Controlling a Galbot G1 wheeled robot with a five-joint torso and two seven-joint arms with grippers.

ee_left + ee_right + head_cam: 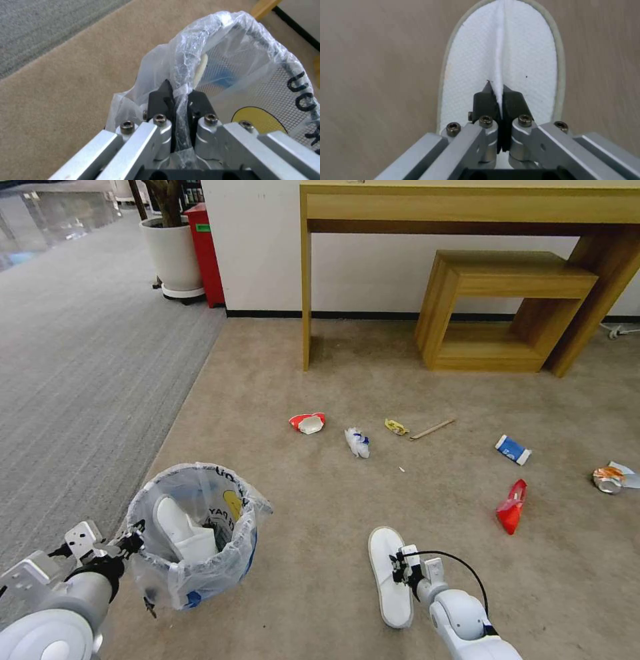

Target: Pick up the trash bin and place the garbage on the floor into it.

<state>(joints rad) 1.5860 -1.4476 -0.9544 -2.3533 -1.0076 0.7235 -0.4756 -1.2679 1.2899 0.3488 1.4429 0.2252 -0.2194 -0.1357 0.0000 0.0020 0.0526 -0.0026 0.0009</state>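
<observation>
The left tool [180,96] is clamping the bag-lined rim of the trash bin [193,533], which is holding one white slipper [180,530]. Right of the bin, the right tool [499,93] is pinching the second slipper [476,62], lying on the floor [320,500].

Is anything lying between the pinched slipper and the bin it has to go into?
Nothing visible does. The right gripper pinches the slipper; bare floor separates it from the trash bin, held at the rim by the left gripper.
</observation>
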